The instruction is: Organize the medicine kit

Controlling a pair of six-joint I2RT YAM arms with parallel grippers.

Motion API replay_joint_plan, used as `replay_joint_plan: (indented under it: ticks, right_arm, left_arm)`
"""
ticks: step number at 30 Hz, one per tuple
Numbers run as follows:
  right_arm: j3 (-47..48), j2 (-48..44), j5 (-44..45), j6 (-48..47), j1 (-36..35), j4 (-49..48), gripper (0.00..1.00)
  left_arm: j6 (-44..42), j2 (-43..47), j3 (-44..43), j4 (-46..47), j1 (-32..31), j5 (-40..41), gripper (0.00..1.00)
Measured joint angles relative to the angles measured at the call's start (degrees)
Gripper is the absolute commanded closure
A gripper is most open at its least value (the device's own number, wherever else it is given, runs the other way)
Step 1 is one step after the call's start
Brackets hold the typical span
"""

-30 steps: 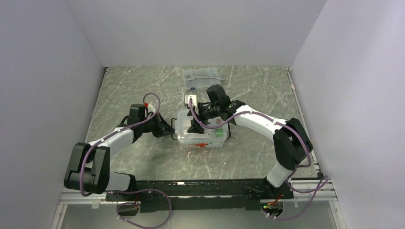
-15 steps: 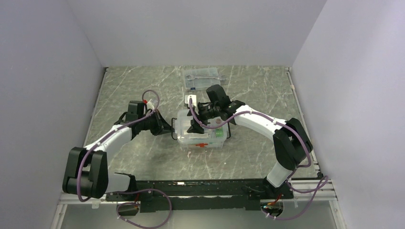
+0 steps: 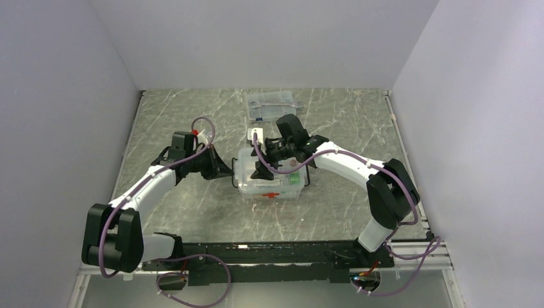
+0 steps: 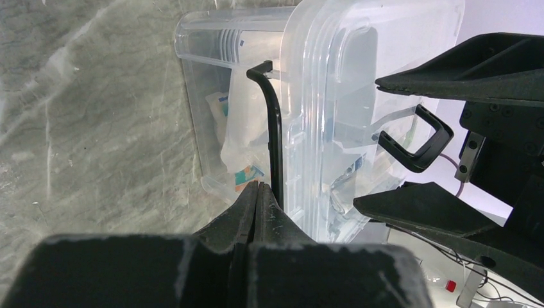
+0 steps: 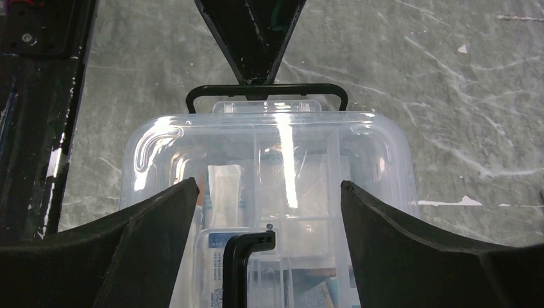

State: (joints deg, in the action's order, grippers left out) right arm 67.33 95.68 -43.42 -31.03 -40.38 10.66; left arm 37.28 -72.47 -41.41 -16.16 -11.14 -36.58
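The medicine kit (image 3: 272, 185) is a clear box in the middle of the table with its clear lid (image 5: 269, 147) lying on top. Packets and small bottles show through the plastic. My left gripper (image 4: 258, 187) is shut with nothing in it. Its tips touch the black wire latch (image 4: 276, 128) at the box's left end, which also shows in the right wrist view as a black bail (image 5: 266, 90). My right gripper (image 5: 266, 192) stands open just above the lid, one finger on either side of the lid's black handle (image 5: 247, 256).
A flatter clear case with blue latches (image 3: 272, 106) lies at the back of the table behind the kit. A small white part of my right wrist shows between that case and the kit. Grey walls close in the left, right and far sides.
My left arm has swung its elbow slightly toward the near edge, its shut gripper staying at the box's left end. The right arm and the lid have not moved.
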Motion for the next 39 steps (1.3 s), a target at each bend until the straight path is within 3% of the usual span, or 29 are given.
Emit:
replay_joint_plan:
  ticks: [39]
  right_arm:
    - [0.00, 0.00, 0.72, 0.26, -0.57, -0.15, 0.16]
  left_arm:
    - [-3.72, 1.38, -7.02, -8.70, -6.10, 8.74, 1.00]
